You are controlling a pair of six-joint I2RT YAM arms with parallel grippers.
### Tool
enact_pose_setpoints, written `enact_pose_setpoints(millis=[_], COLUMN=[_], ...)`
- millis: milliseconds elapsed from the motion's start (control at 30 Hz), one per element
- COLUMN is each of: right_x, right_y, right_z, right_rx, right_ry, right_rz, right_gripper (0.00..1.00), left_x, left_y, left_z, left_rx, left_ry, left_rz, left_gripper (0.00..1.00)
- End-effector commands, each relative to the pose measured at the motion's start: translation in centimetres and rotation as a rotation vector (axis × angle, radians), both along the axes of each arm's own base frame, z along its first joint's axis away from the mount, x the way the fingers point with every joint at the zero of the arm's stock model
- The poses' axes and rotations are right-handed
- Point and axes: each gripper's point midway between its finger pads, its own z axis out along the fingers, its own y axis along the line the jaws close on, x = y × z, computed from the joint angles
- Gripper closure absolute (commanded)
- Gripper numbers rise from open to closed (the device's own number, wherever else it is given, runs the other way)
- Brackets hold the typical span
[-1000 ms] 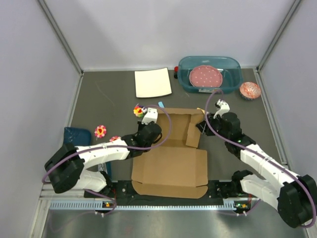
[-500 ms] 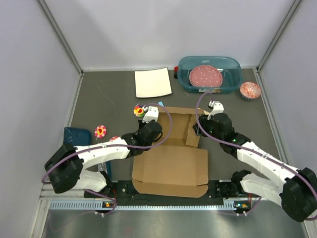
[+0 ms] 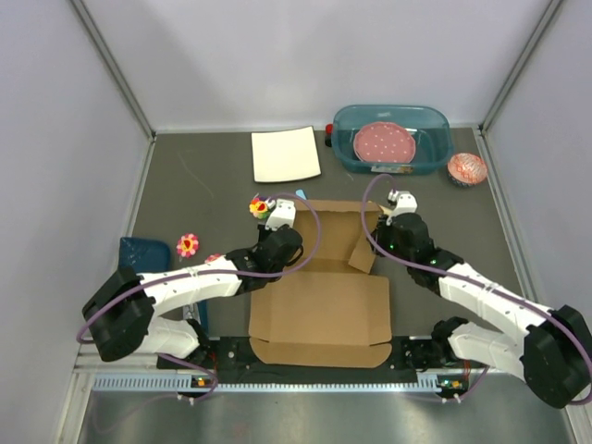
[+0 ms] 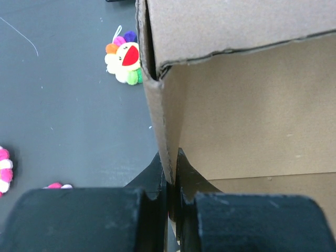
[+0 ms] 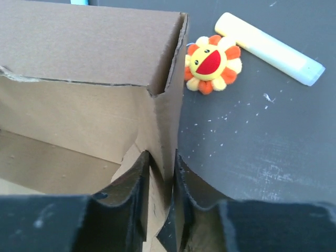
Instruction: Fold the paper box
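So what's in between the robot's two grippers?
Only the paper box: its brown inside spans from the left gripper to the right gripper. The top view shows it.

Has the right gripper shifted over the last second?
Yes. The right gripper turned and dipped slightly while closing on the paper box's wall.

pale lilac walls (image 3: pixel 305 55) enclose a dark grey tabletop (image 3: pixel 199 180), evenly lit.

The right fingers (image 5: pixel 131 197) are pinching an upright corner wall of the paper box (image 5: pixel 79 47). A flower plush (image 5: pixel 212 63) is lying at one o'clock beside a pale stick (image 5: pixel 270 48) on the dark worktop (image 5: pixel 262 136).
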Motion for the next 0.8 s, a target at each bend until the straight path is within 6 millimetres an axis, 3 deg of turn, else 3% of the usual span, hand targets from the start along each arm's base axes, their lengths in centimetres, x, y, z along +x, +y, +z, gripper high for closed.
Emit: enact_pose_setpoints(millis=[0, 67, 200, 300, 500, 767], right_x=[-1.3, -1.3, -1.8, -2.5, -3.8, -4.4], right_y=[-0.6, -0.7, -0.1, 0.5, 1.3, 1.4], right_z=[-2.0, -1.7, -1.2, -0.4, 1.1, 0.0], right_rx=[-0.045, -0.042, -0.008, 0.045, 0.127, 0.137], right_ry=[0.049, 0.037, 0.036, 0.022, -0.007, -0.003], right_rz=[0.003, 0.006, 0.041, 0.066, 0.125, 0.146], right_gripper=[0.90, 0.91, 0.53, 0.44, 0.37, 0.31], left_x=[0.0, 0.0, 0.0, 0.0, 0.3, -0.2], left_y=[-0.8, -0.7, -0.9, -0.9, -1.1, -1.9], left_z=[1.5, 1.5, 1.5, 1.4, 1.7, 0.3], left_rx=[-0.056, -0.057, -0.060, -0.059, -0.066, -0.123], left_ry=[-0.024, -0.025, -0.023, -0.022, -0.052, -0.011], left_rz=[-0.020, -0.017, -0.020, -0.020, -0.023, -0.039], left_gripper=[1.00, 1.00, 1.00, 1.00, 1.00, 1.00])
